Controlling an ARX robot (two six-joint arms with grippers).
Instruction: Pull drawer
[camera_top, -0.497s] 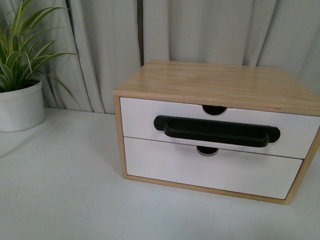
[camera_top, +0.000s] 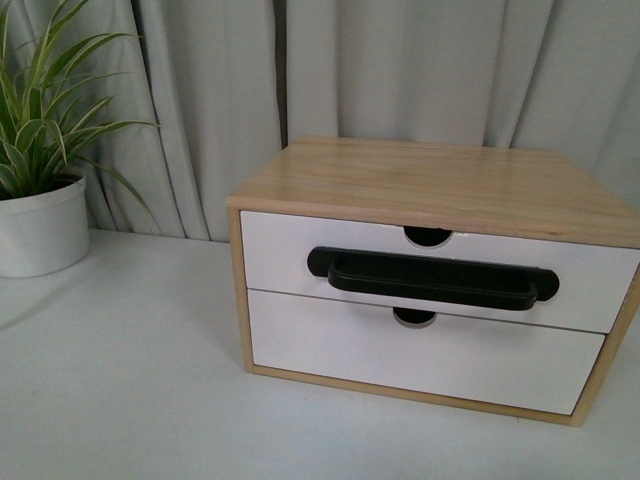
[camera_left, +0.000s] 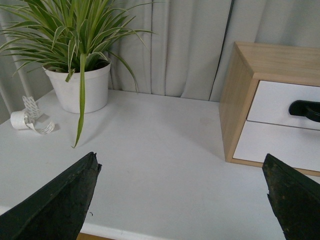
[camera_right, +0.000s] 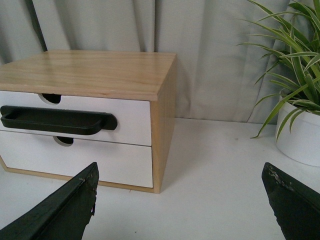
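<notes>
A light-wood cabinet (camera_top: 430, 175) stands on the white table, holding two white-fronted drawers. The upper drawer (camera_top: 280, 252) carries a long black bar handle (camera_top: 432, 278) and a half-round notch in its rim; it is pushed in flush. Below it is a plain drawer front (camera_top: 420, 355) without a handle. Neither gripper shows in the front view. My left gripper (camera_left: 180, 156) is open over bare table, with the drawer (camera_left: 280, 102) off to one side and apart. My right gripper (camera_right: 180, 166) is open, short of the cabinet corner, with the handle (camera_right: 57, 120) beyond one finger.
A potted plant (camera_top: 40, 225) in a white pot stands left of the cabinet. A roll of white tape (camera_left: 22, 119) lies beside that pot (camera_left: 80, 87). Another white pot (camera_right: 300, 132) stands right of the cabinet. Grey curtains hang behind. The table's front edge (camera_left: 100, 232) is close.
In the front view the whole scene sits slightly lower than before. The drawer stays flush with the cabinet.
</notes>
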